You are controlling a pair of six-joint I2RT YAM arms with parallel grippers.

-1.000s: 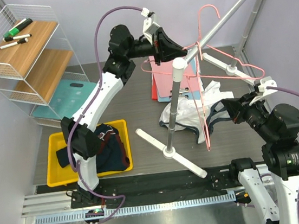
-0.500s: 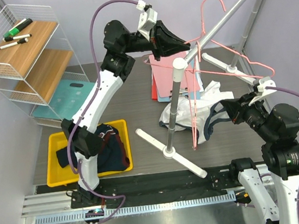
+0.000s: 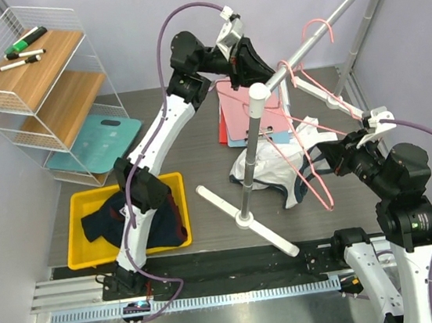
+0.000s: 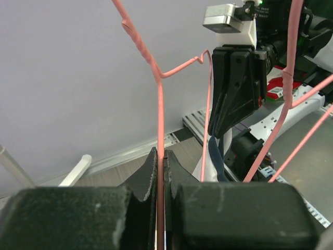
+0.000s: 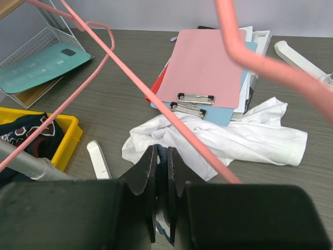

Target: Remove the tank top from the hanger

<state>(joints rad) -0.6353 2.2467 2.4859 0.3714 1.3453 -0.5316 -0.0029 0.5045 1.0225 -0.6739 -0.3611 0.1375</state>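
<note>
A pink wire hanger [image 3: 313,175] hangs tilted beside the rack rail, its hook [image 3: 319,28] up by the rail. My left gripper [image 3: 269,70] is shut on the hanger's wire neck [image 4: 159,104], which runs between its fingertips in the left wrist view. The white tank top [image 3: 268,164] with navy trim hangs from my right gripper under the hanger. My right gripper [image 3: 327,156] is shut on a navy strap edge of the tank top [image 5: 234,136], and the pink wire [image 5: 156,96] crosses in front of it. I cannot tell whether a strap still loops the wire.
A white rack pole [image 3: 250,149] with a cross foot stands mid-table and carries the slanted rail [image 3: 339,8]. Pink and blue clipboards [image 3: 243,111] lie behind it. A yellow bin [image 3: 78,229] of dark clothes, a wire shelf [image 3: 32,74] and a teal scale [image 3: 102,136] are at the left.
My left gripper has moved slightly to the right with the hanger. The hanger's lower end swung left, then right. The right gripper and tank top stayed put.
</note>
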